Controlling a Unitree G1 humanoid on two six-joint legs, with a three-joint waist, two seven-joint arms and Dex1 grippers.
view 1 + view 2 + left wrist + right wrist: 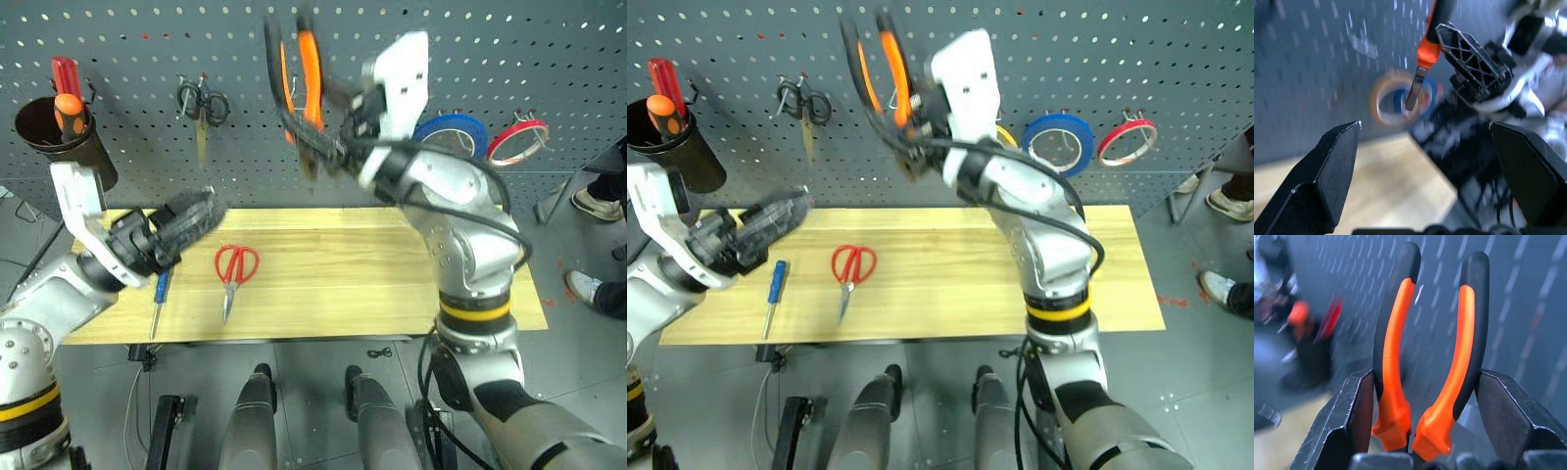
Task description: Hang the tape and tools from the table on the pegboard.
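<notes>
The orange-and-black pliers are held handles-up in front of the dark pegboard, with my right gripper shut on them near the pivot; the same pliers appear high above the table. My left gripper hovers open and holds nothing over the left end of the wooden table. Red-handled scissors and a blue-handled screwdriver lie on the table beside it. The tan tape hangs on the pegboard, mostly hidden behind my right arm in the eye views.
On the pegboard hang a black cup with red and orange handles, small dark scissors, a blue roll and a red roll. A person's shoes stand at the right.
</notes>
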